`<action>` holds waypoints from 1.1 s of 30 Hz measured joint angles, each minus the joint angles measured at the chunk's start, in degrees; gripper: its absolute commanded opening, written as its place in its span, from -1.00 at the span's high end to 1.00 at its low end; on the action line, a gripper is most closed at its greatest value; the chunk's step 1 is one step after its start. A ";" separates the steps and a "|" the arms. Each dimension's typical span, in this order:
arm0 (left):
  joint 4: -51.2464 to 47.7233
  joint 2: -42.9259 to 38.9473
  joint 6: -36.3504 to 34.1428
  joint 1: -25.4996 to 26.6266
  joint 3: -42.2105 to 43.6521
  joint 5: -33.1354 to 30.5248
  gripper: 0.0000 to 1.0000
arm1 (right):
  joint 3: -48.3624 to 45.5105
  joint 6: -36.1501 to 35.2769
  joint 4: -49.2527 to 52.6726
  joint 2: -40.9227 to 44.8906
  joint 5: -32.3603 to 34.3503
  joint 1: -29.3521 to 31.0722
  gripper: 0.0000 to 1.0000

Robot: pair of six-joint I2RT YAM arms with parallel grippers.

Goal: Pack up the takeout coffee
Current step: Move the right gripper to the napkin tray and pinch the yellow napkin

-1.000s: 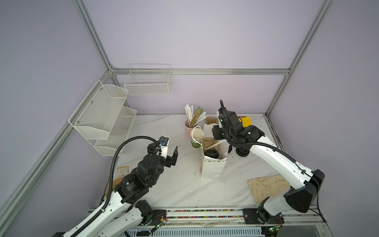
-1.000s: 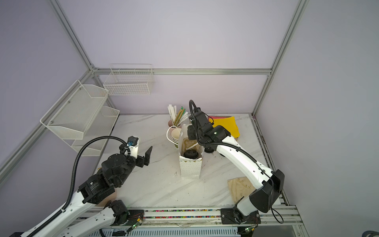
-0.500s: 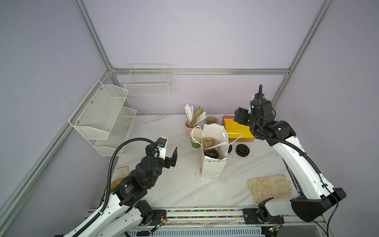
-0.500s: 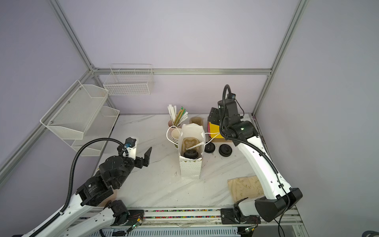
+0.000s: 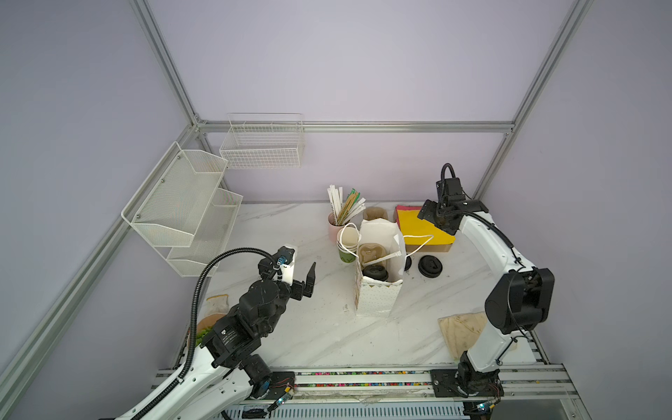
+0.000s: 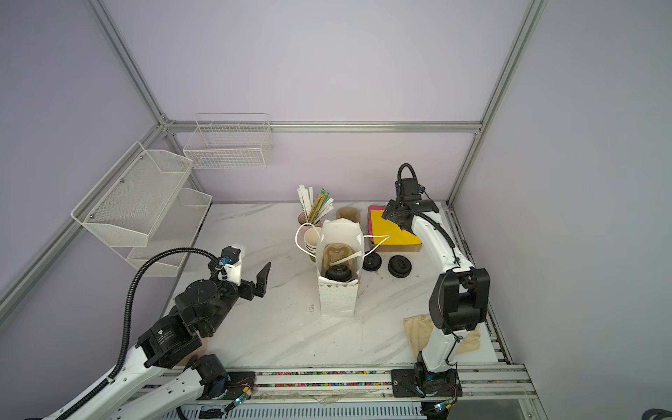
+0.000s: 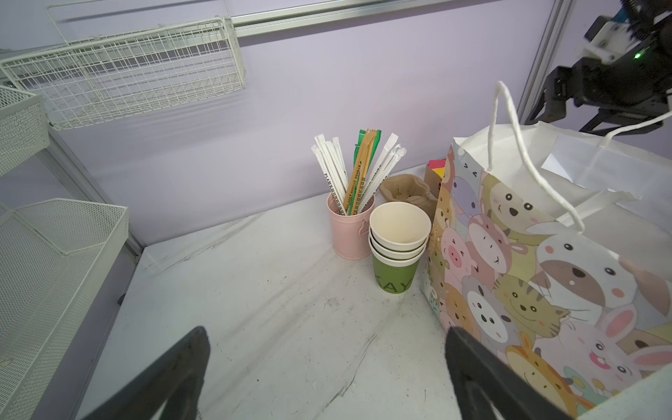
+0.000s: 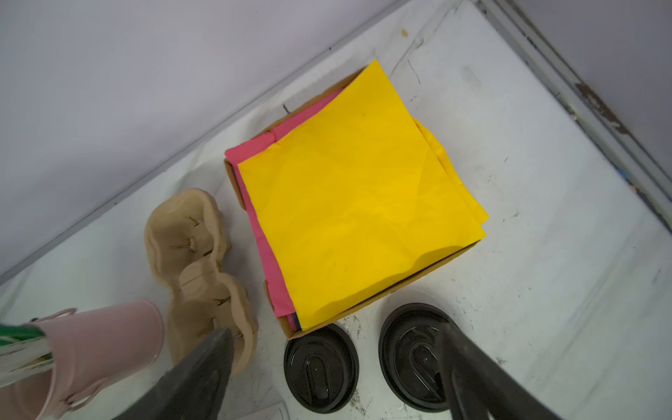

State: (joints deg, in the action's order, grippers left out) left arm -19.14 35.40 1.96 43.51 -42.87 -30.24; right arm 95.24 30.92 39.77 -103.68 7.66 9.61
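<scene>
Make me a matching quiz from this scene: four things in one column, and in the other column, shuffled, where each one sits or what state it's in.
Things
1. takeout coffee
2. stack of green cups
3. yellow paper
4. pink cup

Places or states
A. holds wrapped straws
B. inside the paper bag, black lid on
C. lying on top of the cardboard box
D. nested, the top one empty and without a lid

Pairs: 1-B, 2-D, 3-C, 4-A
</scene>
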 measured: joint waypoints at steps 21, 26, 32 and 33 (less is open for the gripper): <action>2.36 0.00 -0.07 0.00 1.53 -0.24 -0.99 | 9.38 -0.11 -5.11 -23.08 -1.01 -1.22 -0.55; 2.36 0.02 -0.07 0.00 1.53 -0.24 -1.00 | 9.66 -1.57 -6.14 -24.96 -2.45 -1.77 -0.32; 2.36 0.11 -0.09 0.00 1.53 -0.22 -1.00 | 10.05 -2.34 -6.71 -25.97 -4.15 -2.23 0.09; 2.36 0.13 -0.07 0.00 1.53 -0.22 -0.99 | 10.08 -2.43 -7.04 -25.97 -4.46 -2.34 0.17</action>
State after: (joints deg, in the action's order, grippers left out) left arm -16.78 35.53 1.89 43.51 -41.34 -30.46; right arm 105.32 28.49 32.73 -129.64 3.20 7.27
